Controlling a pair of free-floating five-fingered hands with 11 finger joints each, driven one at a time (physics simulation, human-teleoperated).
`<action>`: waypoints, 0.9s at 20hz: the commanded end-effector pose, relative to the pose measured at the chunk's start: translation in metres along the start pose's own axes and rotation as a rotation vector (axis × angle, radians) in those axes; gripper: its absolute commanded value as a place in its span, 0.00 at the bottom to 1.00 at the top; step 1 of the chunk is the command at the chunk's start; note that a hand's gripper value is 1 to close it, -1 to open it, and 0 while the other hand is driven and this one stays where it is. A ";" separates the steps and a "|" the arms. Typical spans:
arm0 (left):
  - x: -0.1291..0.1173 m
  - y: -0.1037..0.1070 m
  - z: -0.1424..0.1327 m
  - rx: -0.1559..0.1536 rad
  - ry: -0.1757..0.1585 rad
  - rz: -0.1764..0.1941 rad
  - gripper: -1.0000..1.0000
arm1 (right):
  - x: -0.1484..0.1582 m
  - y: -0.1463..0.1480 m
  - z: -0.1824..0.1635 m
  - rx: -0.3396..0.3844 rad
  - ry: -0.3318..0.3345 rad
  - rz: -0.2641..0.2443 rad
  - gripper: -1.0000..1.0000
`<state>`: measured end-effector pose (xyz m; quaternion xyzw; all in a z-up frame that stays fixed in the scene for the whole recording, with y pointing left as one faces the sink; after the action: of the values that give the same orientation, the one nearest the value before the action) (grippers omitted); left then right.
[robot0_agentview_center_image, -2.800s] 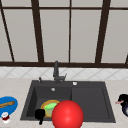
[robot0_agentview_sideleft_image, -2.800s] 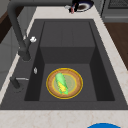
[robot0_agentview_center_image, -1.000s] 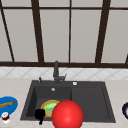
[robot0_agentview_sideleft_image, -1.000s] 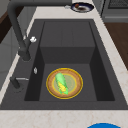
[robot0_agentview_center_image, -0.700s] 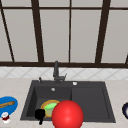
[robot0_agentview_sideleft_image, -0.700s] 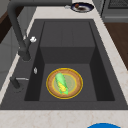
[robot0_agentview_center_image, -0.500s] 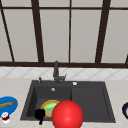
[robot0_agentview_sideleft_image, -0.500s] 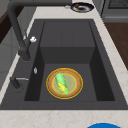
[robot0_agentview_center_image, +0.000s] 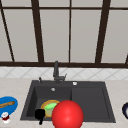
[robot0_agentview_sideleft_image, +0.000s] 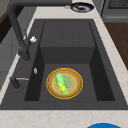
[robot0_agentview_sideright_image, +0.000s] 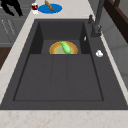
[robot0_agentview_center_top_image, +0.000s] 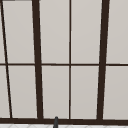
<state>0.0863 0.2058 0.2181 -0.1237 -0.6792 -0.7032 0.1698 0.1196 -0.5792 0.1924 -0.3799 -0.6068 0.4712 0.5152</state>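
Note:
My left hand (robot0_agentview_center_image: 40, 114) hovers at the sink's front left corner, fingers relaxed and hanging down, holding nothing. In the right side view the same hand (robot0_agentview_sideright_image: 11, 7) floats off the counter's front edge, close to a small red jar (robot0_agentview_sideright_image: 34, 7). In the sink's left basin lies a yellow-rimmed plate (robot0_agentview_sideleft_image: 76, 86) with a green and yellow corn cob (robot0_agentview_sideleft_image: 61, 83) on it. A big red ball (robot0_agentview_center_image: 67, 115) sits low in the front view, hiding the sink's front edge and part of the plate (robot0_agentview_center_image: 46, 105).
A blue plate (robot0_agentview_center_image: 10, 108) with a brown stick of bread lies on the left counter beside the red jar (robot0_agentview_center_image: 5, 117). A dark plate (robot0_agentview_sideleft_image: 81, 7) rests on the right counter. The black faucet (robot0_agentview_center_image: 56, 72) stands behind the basin. The right half of the sink (robot0_agentview_sideright_image: 60, 77) is a flat draining board.
A black hand at the front view's right edge 2.8 s ago is now out of that view. Over the last second nothing has visibly moved.

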 end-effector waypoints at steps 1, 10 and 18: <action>0.000 0.000 0.000 0.000 0.000 0.000 0.50 | -0.026 0.025 -0.014 0.009 0.008 -0.015 1.00; 0.000 0.000 0.000 0.000 0.000 0.000 0.50 | -0.086 0.060 -0.028 -0.013 -0.009 -0.058 1.00; 0.000 0.000 0.000 0.000 0.000 0.000 0.50 | -0.116 0.079 -0.054 0.062 0.057 -0.053 1.00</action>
<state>0.0863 0.2058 0.2181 -0.1237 -0.6792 -0.7032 0.1698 0.1798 -0.6551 0.0929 -0.3769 -0.6005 0.4665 0.5289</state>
